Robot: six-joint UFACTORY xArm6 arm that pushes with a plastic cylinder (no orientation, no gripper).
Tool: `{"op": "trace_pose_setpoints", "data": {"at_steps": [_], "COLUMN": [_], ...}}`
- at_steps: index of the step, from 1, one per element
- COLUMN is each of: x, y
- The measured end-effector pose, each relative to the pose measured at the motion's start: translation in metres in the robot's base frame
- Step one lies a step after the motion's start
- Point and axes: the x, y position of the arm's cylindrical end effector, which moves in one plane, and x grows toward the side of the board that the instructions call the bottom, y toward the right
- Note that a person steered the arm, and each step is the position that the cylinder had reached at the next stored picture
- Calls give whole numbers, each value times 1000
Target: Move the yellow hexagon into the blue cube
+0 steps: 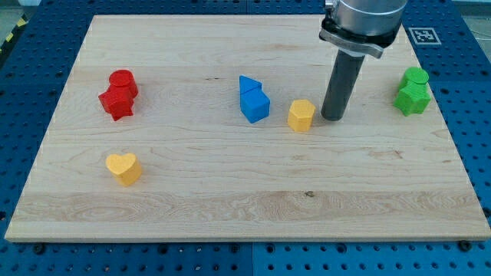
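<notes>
On a pale wooden desk (230,192), my tip (333,117) rests just right of the small yellow hexagon block (301,115), with the blue cube block (255,105) beyond; no gripper is fitted.

Bright, even light falls from above onto the pale tabletop (230,192), with no harsh glare on the wood. Shadows are soft and short: the rod throws a faint dark patch around my tip (332,118), and the yellow hexagon (301,115) and blue cube (256,106) each sit on a thin shadow rim. Focus is sharp throughout, grain lines crisp. Board edges look straight, with only perspective narrowing toward the view's top.
</notes>
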Motion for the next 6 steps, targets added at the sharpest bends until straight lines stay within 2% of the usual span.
{"op": "trace_pose_setpoints", "data": {"at_steps": [1, 2, 3, 5, 6], "x": [0, 31, 47, 16, 16], "y": [8, 23, 9, -28, -48]}}
